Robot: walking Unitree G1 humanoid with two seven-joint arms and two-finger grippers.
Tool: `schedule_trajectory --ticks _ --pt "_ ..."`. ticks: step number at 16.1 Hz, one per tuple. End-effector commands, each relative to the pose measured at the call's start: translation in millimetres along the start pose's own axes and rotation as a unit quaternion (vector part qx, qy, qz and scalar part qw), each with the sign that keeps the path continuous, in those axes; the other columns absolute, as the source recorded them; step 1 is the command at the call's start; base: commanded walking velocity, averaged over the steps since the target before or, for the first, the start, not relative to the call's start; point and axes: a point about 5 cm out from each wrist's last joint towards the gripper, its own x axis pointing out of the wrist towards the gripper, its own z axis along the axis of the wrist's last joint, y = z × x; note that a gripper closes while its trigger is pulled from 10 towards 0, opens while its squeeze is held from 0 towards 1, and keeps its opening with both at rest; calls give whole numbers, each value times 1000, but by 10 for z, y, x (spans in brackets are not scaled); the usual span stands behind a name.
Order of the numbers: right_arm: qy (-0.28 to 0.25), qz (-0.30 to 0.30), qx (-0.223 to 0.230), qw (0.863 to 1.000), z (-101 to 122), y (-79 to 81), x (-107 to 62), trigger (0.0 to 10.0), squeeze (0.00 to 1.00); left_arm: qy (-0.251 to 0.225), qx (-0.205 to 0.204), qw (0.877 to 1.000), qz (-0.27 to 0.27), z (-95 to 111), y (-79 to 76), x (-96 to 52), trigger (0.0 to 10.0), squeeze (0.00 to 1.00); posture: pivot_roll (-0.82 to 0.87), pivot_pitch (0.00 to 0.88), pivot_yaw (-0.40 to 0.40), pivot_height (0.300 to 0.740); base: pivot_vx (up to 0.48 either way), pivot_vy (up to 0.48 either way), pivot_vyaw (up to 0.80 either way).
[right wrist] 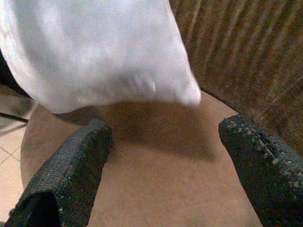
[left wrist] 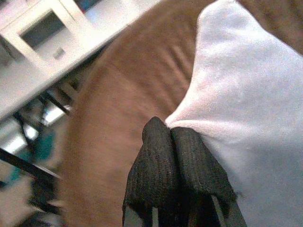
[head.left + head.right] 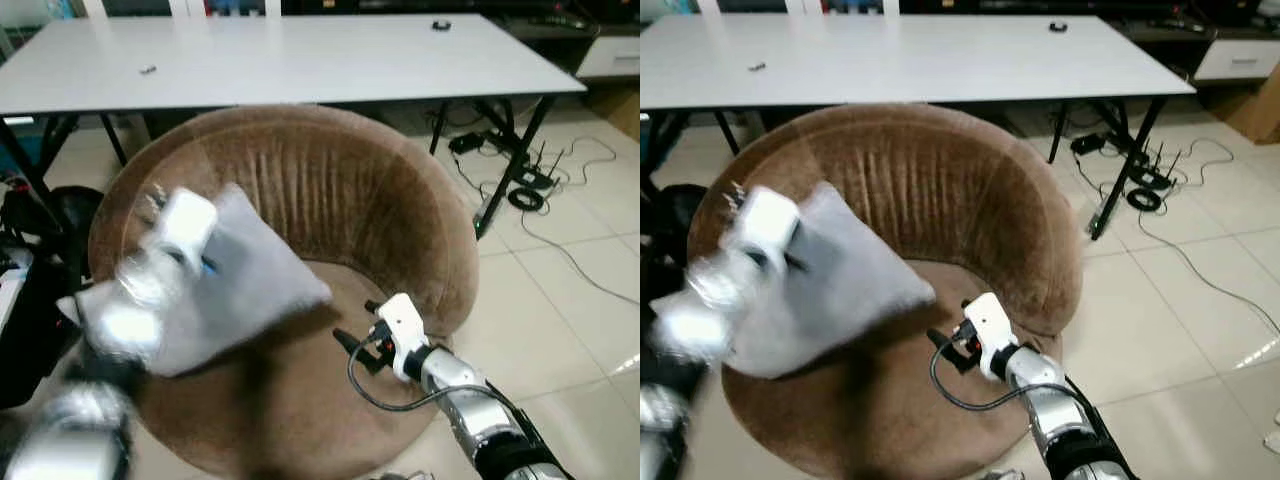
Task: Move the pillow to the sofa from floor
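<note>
Just 1 pillow (image 3: 232, 280), 1 sofa (image 3: 330, 200).

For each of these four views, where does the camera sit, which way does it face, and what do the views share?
Left eye: head, facing down at the round brown plush sofa; both silver arms show.
Right eye: head, same scene, shifted sideways.
Left wrist: looks along the left claw, shut on the grey fabric pillow.
Right wrist: looks along the open right claw at the sofa seat.
Shared: all four show pillow and sofa.

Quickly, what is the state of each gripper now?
Left gripper: shut on the grey pillow.
Right gripper: open, holding nothing, above the brown sofa seat.
</note>
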Motion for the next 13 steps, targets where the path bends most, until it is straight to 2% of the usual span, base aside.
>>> schedule_trajectory --ticks 1,3,4,7,8,10,11,12,13 --pt "-4 -2 -4 1000 5 17 16 10000 0 -10 43 999 -15 88 104 69 10000 0 -13 0 21 740 0 0 0" --pt "-8 -2 -3 1000 -11 65 14 10000 0 -5 72 997 -7 158 238 126 10000 0 -33 0 42 740 0 0 0" --pt "-12 -13 2 1000 -51 105 -30 10000 0 7 128 992 -20 231 268 190 10000 0 -71 0 74 740 0 0 0" --pt "-18 -26 11 999 -114 188 -123 10000 0 25 200 978 -45 272 232 251 10000 0 -120 0 115 740 0 0 0" --pt "-20 -37 16 999 -144 259 -189 10000 0 37 239 969 -54 283 209 274 10000 0 -163 0 148 740 0 0 0" --pt "-21 -47 21 998 -170 332 -251 10000 0 43 269 961 -54 307 205 292 10000 0 -198 0 168 740 0 0 0" --pt "-12 -68 34 997 -231 563 -330 10000 0 53 353 933 -49 380 215 326 10000 0 -252 0 194 740 0 0 0" --pt "-7 -75 39 996 -250 638 -355 10000 0 53 379 923 -40 428 244 337 10000 0 -269 0 200 740 0 0 0" --pt "-5 -78 41 996 -260 666 -374 10000 0 52 391 918 -36 453 258 341 10000 0 -276 0 203 740 0 0 0"
